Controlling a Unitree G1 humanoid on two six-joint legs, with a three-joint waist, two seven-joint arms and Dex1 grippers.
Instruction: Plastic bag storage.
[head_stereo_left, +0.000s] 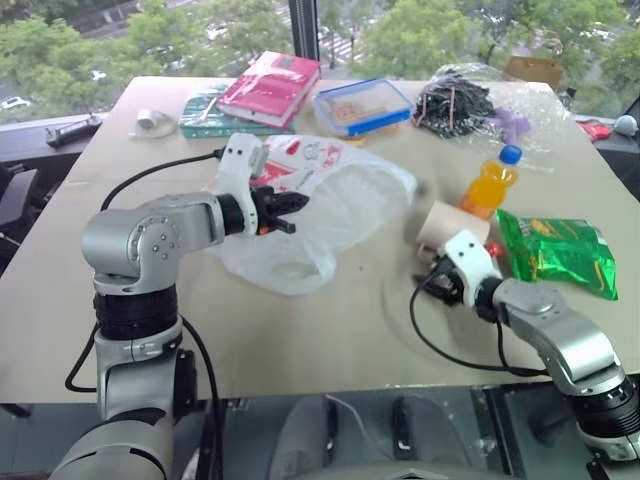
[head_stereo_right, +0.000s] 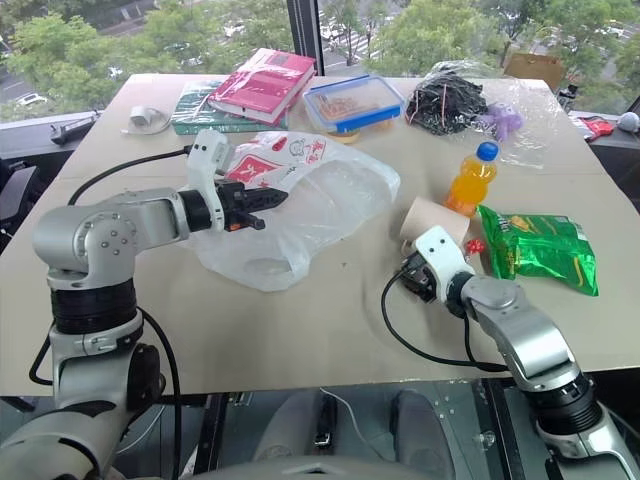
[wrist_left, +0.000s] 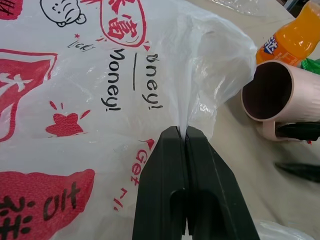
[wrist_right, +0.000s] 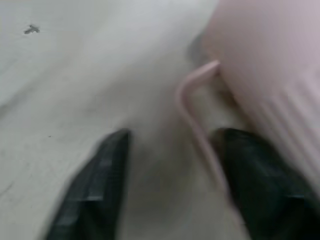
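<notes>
The plastic bag (wrist_left: 100, 100), printed "Honey!" in black among red logos, is being pinched by the closed left gripper (wrist_left: 185, 136); the right gripper (wrist_right: 165, 165) is closing astride a pink cup's handle (wrist_right: 192, 105).

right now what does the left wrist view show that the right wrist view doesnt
Left wrist view: the left gripper shut on a fold of the plastic bag, plus the orange bottle. Right wrist view: the right gripper open, its fingers either side of the mug's handle, and bare table. Both show the pink mug.
</notes>
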